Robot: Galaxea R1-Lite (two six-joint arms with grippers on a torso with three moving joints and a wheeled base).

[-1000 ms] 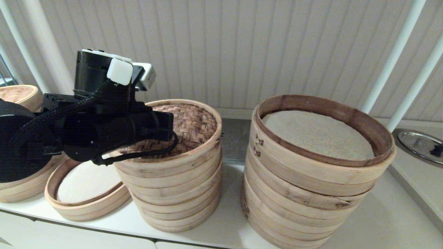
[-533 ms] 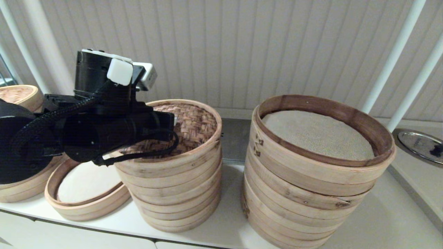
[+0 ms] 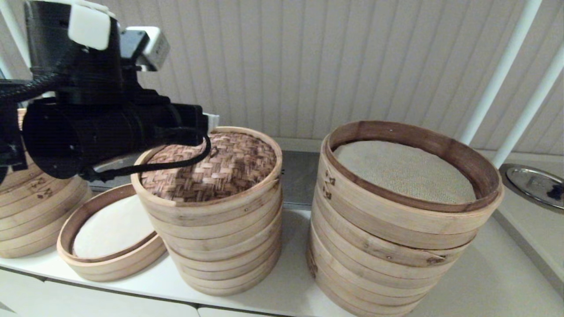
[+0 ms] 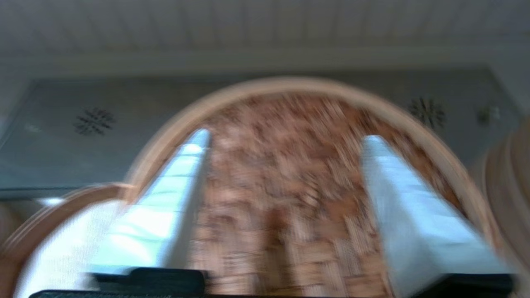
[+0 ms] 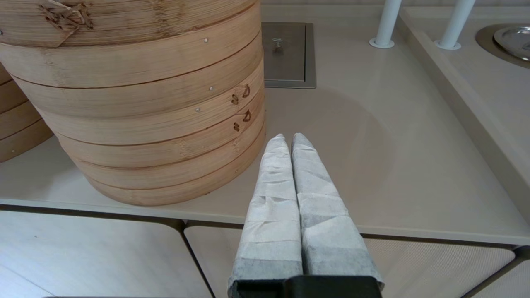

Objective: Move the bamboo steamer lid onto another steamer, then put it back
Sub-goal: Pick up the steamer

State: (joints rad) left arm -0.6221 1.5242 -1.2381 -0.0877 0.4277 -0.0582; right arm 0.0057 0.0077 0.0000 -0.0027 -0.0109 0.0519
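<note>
The bamboo steamer lid (image 3: 220,169), woven reddish-brown with a pale rim, lies on top of the medium stack of pale rings (image 3: 224,251) in the middle of the counter. Its small loop handle (image 3: 214,152) stands free. My left gripper (image 3: 210,120) hovers above the lid's back-left part, open, with nothing between its white-wrapped fingers (image 4: 178,178). In the left wrist view the lid (image 4: 285,186) fills the space below the gripper (image 4: 286,138). My right gripper (image 5: 288,136) is shut and empty, parked low over the counter's front edge beside the large stack.
A wider, taller stack (image 3: 396,237) with a beige mesh liner stands to the right. A low two-ring steamer (image 3: 110,259) with a white liner sits left of the medium stack, and another stack (image 3: 31,215) at far left. White poles (image 3: 498,75) and a metal dish (image 3: 535,182) are at the right.
My left arm has risen and drawn back to the left, off the lid. The lid stays on the medium stack, now mostly uncovered. The right arm has not moved.
</note>
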